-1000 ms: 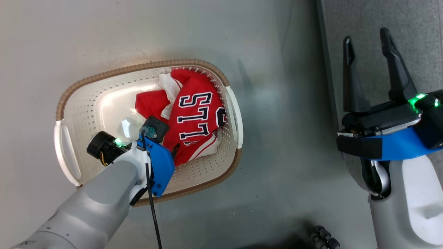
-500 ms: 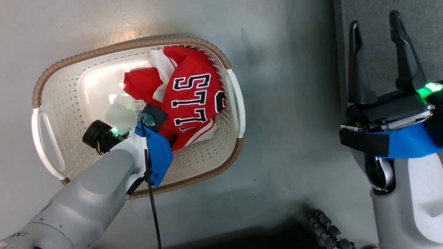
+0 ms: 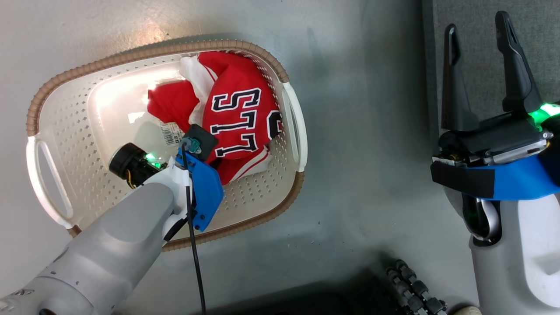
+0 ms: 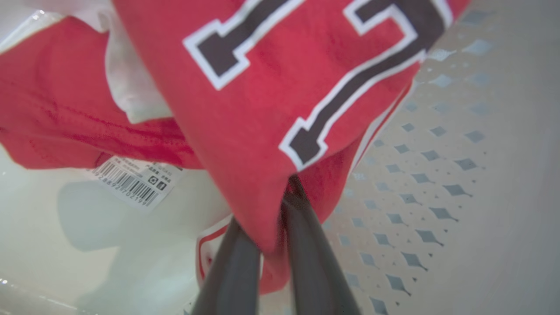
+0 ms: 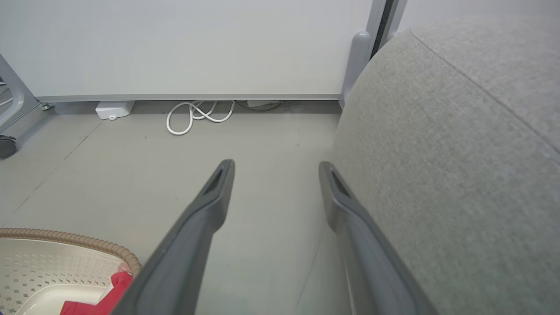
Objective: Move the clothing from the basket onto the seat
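At the left hand: a pinch on a low fold of the red jersey, cloth bunched in the narrow gap between the two dark fingers, tips partly buried. Grips near the hem, just under the block lettering, not at the middle of the garment.

Just beyond that grip: the rest of the clothing, heaped in the right end of the basket, close against the wall by the right handle. To the left of the jersey and touching it, a second red piece with white trim. Beside that, a barcode label on the bare basket bottom.

Long axis of the jersey, judging by the lettering: away from the robot, along the basket's right wall, crosswise to the likely carry.

Further out: a strip of grey floor, then the seat. Direction from the gripping hand: to the robot's right, over the right rim, well apart.

At the right hand: spread wide, nothing between, hovering at the seat's edge, far nearer the seat than the left.

Probably calls for a lift clear of the rim, then a sweep rightward. Risks a slip with so thin a fold.
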`<state>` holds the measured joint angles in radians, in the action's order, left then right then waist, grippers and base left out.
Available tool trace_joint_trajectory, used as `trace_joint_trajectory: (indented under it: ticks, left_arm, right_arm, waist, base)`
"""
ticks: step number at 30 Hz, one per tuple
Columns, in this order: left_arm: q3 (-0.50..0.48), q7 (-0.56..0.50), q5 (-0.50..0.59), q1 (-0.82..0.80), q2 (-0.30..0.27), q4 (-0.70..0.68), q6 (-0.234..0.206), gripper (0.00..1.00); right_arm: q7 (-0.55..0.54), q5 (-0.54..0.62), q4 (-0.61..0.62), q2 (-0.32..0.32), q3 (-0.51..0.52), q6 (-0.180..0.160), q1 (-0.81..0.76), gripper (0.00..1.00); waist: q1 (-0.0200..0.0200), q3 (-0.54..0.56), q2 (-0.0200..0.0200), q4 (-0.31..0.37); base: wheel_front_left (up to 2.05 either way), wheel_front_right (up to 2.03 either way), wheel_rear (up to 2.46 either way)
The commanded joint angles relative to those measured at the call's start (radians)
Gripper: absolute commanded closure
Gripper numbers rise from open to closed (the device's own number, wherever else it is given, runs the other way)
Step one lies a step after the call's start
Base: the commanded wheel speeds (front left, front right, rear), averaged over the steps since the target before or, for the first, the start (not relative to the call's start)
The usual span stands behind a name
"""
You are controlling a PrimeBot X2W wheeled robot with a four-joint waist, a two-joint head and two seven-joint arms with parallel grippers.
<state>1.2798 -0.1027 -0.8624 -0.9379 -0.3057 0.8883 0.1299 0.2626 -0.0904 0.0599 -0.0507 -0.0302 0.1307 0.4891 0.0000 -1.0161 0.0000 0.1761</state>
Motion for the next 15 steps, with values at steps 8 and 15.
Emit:
trace_joint_trajectory:
  ticks: [8, 15]
  left_arm:
    - [0.002, 0.001, 0.008, -0.002, -0.004, -0.036, 0.0, 1.0]
    - [0.002, 0.01, 0.009, 0.014, 0.006, -0.079, 0.001, 1.0]
  right_arm:
    - [0.003, -0.005, -0.006, 0.0, 0.005, 0.0, 0.016, 0.0]
    - [0.003, 0.001, -0.018, 0.0, 0.007, 0.0, 0.016, 0.0]
  waist:
    - [0.0, 0.011, 0.0, -0.004]
    - [0.0, 0.039, 0.0, -0.021]
  base:
    - [0.0, 0.0, 0.0]
    - [0.0, 0.0, 0.0]
